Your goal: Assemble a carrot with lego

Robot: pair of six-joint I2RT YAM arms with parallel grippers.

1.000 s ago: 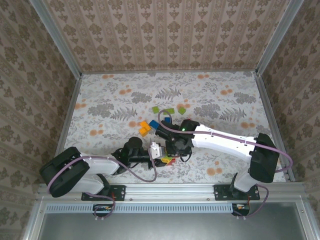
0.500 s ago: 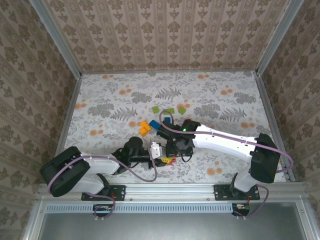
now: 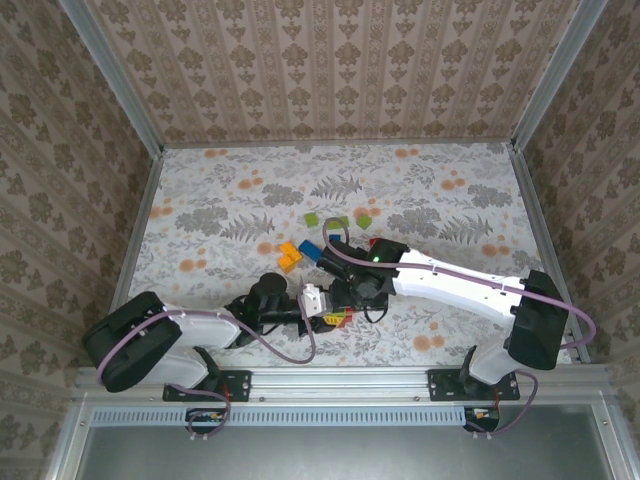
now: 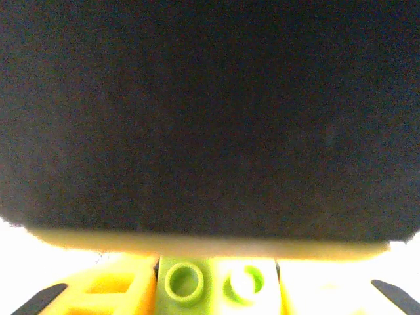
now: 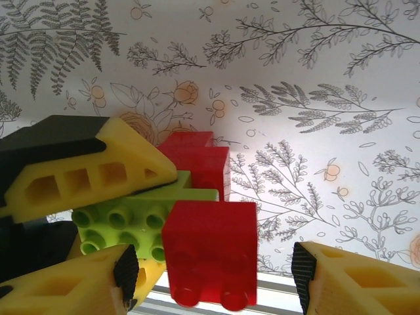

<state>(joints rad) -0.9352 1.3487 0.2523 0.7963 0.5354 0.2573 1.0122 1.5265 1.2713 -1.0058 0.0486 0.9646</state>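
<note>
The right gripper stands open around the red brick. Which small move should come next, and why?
Probably draw the right gripper straight back. Its jaws stand clear of the red brick, which already sits on the green brick that the left gripper seems to hold.

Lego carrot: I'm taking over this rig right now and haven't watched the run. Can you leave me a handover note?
Left gripper: shut on the part-built stack, gripping its green brick, low near the front edge of the table.
Right gripper: open, fingers either side of the stack's front red brick, gaps on both sides.
Loose on the table: three green bricks, orange bricks, two blue bricks.
Done: green and red bricks joined.
Left: orange and blue bricks not yet added, so the carrot looks far from complete.
</note>
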